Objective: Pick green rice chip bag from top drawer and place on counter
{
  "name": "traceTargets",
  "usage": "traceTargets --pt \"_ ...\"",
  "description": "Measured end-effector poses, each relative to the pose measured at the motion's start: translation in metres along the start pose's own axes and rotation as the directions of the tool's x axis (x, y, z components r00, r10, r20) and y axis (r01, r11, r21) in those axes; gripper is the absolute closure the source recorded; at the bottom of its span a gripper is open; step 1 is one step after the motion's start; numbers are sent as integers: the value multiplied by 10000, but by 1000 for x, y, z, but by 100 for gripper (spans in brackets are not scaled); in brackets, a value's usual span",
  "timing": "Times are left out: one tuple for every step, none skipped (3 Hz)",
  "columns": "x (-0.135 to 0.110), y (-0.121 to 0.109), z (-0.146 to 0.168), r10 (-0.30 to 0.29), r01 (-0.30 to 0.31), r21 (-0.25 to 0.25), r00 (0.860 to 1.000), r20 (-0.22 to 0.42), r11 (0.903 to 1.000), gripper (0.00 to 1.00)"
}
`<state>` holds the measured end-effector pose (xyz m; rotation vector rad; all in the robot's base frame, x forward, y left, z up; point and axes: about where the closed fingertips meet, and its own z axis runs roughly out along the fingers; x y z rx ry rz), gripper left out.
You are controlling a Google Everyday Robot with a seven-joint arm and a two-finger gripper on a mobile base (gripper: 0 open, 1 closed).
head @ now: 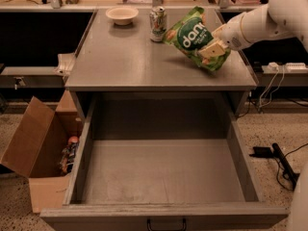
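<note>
The green rice chip bag (191,35) is tilted over the right rear of the counter (130,61), its lower end at or just above the surface. My gripper (212,46) comes in from the right on a white arm and is opening at the bag's lower right part. The top drawer (163,170) stands pulled fully out below the counter, and its grey floor is bare. Its small dark handle (166,224) shows at the front edge.
A green-white drink can (157,24) stands just left of the bag, and a cream bowl (121,15) sits at the counter's rear left. A brown cardboard box (36,150) with items lies open on the floor at left. Cables and a power strip (284,67) are at right.
</note>
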<state>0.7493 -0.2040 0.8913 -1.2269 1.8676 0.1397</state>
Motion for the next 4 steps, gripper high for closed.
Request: traceTargets --pt "0 0 0 0 0 0 10000 0 10000 4" --pt "-1 0 1 -10 10 0 10000 35 10000 0" --pt "-41 -10 -28 -583 532 499 9923 1090 9973 0" --pt "-83 -16 -61 -1499 1318 1033 9694 1944 9859 0"
